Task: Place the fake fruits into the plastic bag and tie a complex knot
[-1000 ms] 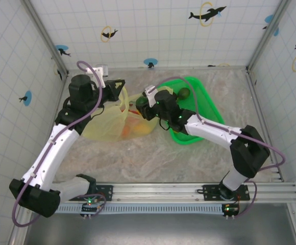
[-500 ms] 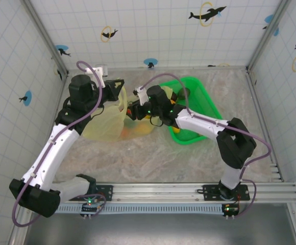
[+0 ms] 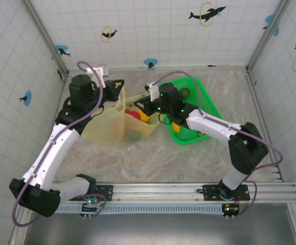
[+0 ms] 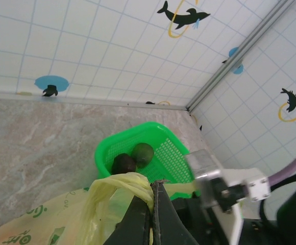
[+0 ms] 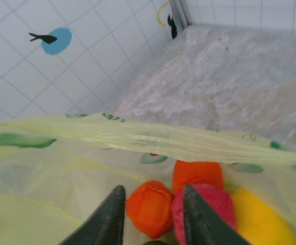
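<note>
Top external | plastic bag: fake fruits inside (green basket: dark fruit)

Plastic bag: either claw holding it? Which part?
Yes: the left claw is shut on the plastic bag, pinching its bunched handle strip. The right claw is open, holding nothing.

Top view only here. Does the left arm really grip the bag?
Observer: Yes. In the left wrist view the left fingers are shut on a handle of the bag.
Operator: And the right fingers?
Observer: The right fingers are open at the bag's mouth.
Operator: What lies inside?
Observer: At least four fruits, bunched together: an orange fruit, an orange-red fruit, a pink-red fruit and a yellow fruit.
</note>
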Available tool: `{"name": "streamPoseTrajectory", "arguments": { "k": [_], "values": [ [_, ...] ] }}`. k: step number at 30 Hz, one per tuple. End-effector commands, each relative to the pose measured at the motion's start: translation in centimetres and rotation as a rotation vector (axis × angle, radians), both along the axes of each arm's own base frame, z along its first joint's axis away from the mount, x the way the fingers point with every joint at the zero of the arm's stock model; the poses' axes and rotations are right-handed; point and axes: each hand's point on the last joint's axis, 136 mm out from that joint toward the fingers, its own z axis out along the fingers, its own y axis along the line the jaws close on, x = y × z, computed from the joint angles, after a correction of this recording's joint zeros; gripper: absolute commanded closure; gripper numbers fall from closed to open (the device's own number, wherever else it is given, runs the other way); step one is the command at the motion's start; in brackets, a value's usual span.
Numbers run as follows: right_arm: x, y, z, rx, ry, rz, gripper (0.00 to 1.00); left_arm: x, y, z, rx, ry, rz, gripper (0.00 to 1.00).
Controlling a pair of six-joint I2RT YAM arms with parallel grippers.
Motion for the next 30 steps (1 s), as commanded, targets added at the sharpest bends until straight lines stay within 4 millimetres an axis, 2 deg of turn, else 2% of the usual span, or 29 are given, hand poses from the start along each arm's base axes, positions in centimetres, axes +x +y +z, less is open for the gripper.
{"name": "streamPoseTrajectory", "arguments": {
  "k": [1,2,3,9,12,15,17,20,21,22,27,30],
  "values": [
    [0.1,-1.9,4.4,0.05,-0.11,-0.063,0.87,0.0,-0.2,-0.3,0.013,-0.004,-0.007,1.0],
    [0.2,-2.5,5.0,0.051,-0.127,-0.077,0.97,0.0,-0.2,-0.3,0.014,-0.004,-0.006,1.0],
    [0.0,-3.1,5.7,0.06,-0.144,-0.09,1.0,0.0,-0.2,-0.4,0.016,-0.003,-0.006,1.0],
    [-1.4,-5.7,11.0,0.143,-0.239,-0.106,1.0,0.0,-0.2,-0.9,0.018,0.009,-0.006,1.0],
    [-1.5,-8.4,13.0,0.189,-0.273,-0.191,0.97,0.1,-0.3,-0.9,0.018,0.011,-0.007,1.0],
    [-1.1,-12.0,13.2,0.189,-0.279,-0.31,0.87,0.0,-0.3,-1.1,0.019,0.016,-0.008,1.0],
    [-0.5,-14.9,12.0,0.145,-0.272,-0.427,0.78,0.0,-0.3,-1.0,0.019,0.015,-0.009,1.0],
    [-0.4,-18.1,9.6,0.05,-0.249,-0.521,0.79,0.0,-0.4,-1.0,0.014,0.017,-0.014,1.0],
    [-0.7,-19.1,7.7,-0.013,-0.211,-0.552,0.8,0.0,-0.4,-0.9,0.013,0.017,-0.016,1.0],
    [-0.9,-19.7,6.7,-0.04,-0.189,-0.569,0.81,-0.1,-0.4,-0.9,0.013,0.016,-0.017,1.0],
    [-2.7,-21.9,1.1,-0.183,0.061,-0.625,0.79,-0.2,-0.4,-1.0,0.01,0.016,-0.02,1.0],
    [-4.7,-20.9,-1.8,-0.273,0.232,-0.527,0.78,-0.2,-0.5,-1.1,0.009,0.018,-0.022,1.0]
  ]
}}
